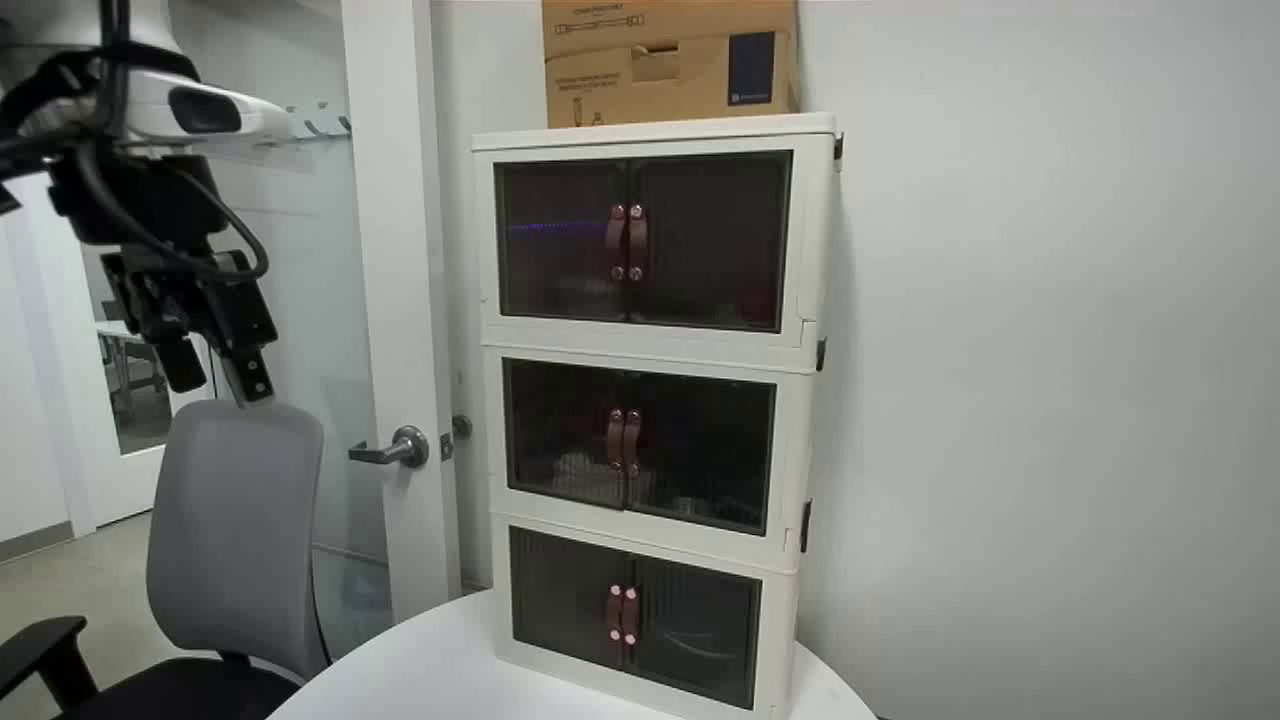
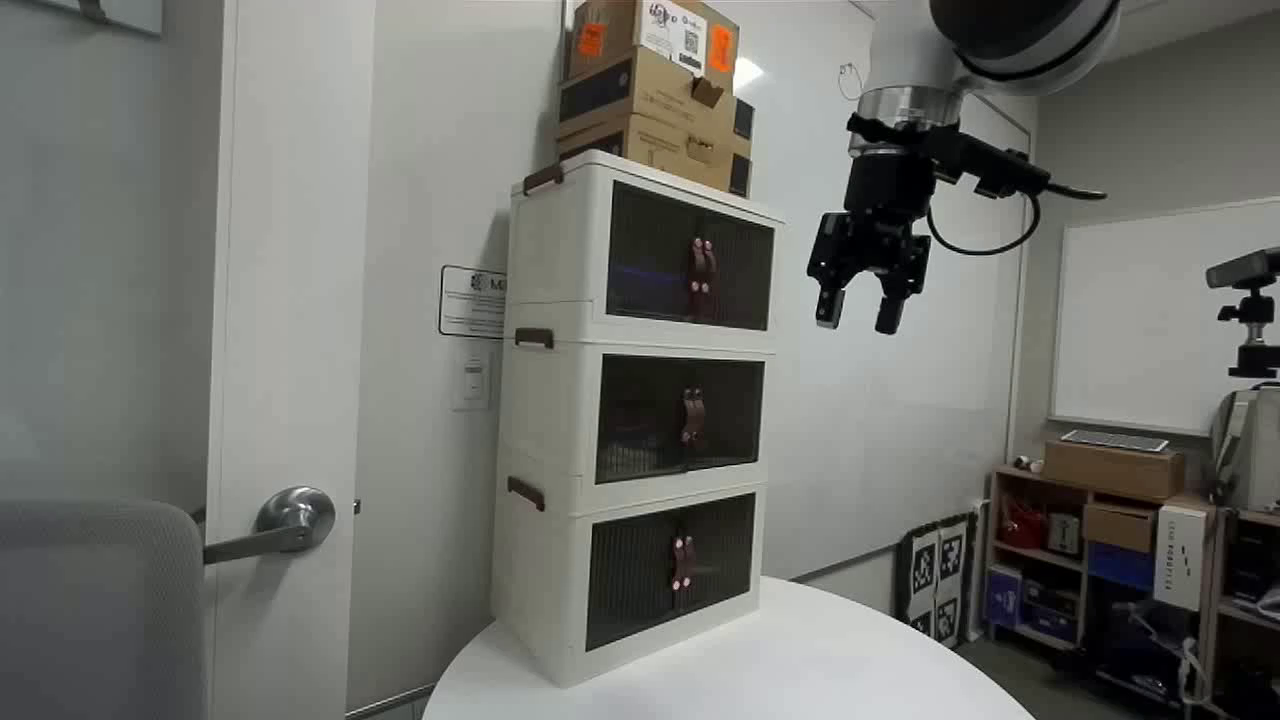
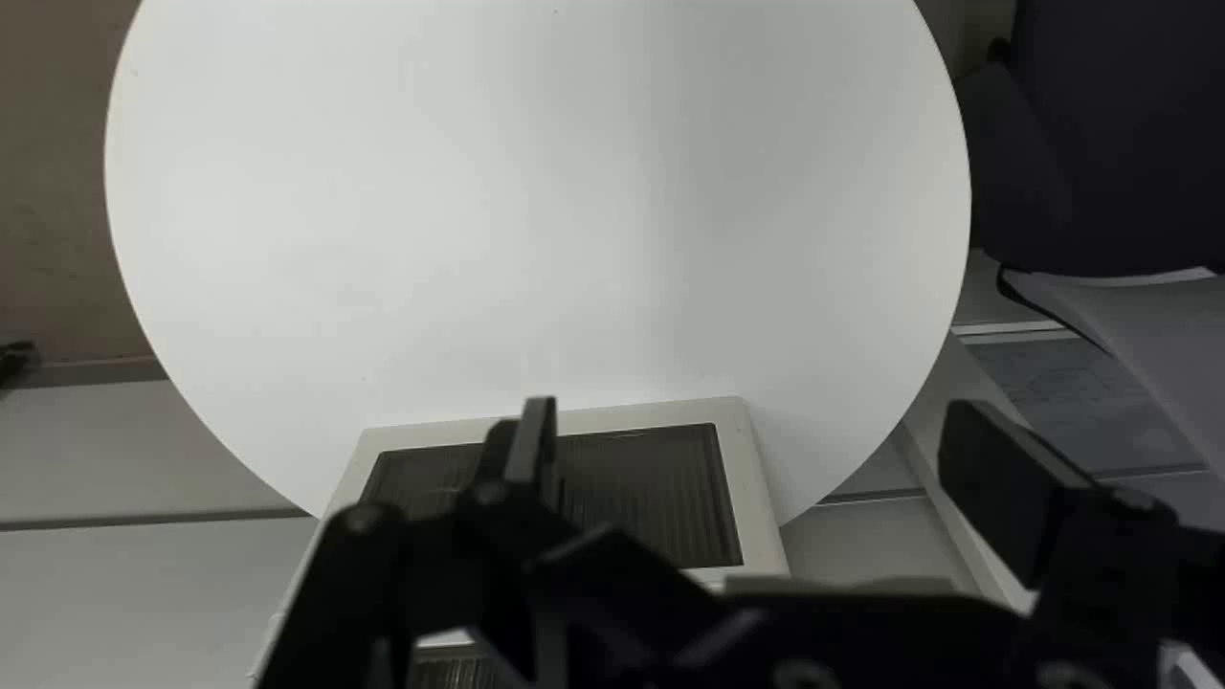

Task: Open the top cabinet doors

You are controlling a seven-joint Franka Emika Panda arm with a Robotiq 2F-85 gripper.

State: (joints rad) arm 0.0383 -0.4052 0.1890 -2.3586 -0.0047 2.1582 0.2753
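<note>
Top cabinet doors (image 1: 665,250) are closed, both smoked-glass panels sitting in the cream-white frame of the uppermost tier. The cabinet (image 1: 640,340) itself is parked at the edge of the round white table (image 2: 850,670) nearest the wall (image 1: 1040,350). Two little reddish handles (image 1: 638,240) sit side by side where the panels meet, and there's a thin bluish line (image 1: 553,227) in the left panel, no clue whether it's a reflection.

Gripper (image 2: 858,316) hangs pointing down, clear of the doors, fingers (image 2: 829,307) spread wide; the wrist view has them well apart too.

For the label nerds: there's a stack of cardboard boxes (image 2: 670,100) on the cabinet's top. The upper box (image 2: 620,45) has bright orange stickers (image 2: 720,48) and a white label (image 2: 672,32) with a QR-style square, but the wording's too small for me. Lower down, a dark label (image 1: 751,68) carries a tiny pale logo, and the cardboard has line drawings (image 1: 598,22) with print I can't make out. The wall sign (image 2: 472,302) is partly behind the cabinet: I get a big "M", the small lines are mush. By the wooden shelf (image 2: 1040,556), a white box (image 2: 1180,560) has dark lettering running down it, too small to trust.
</note>
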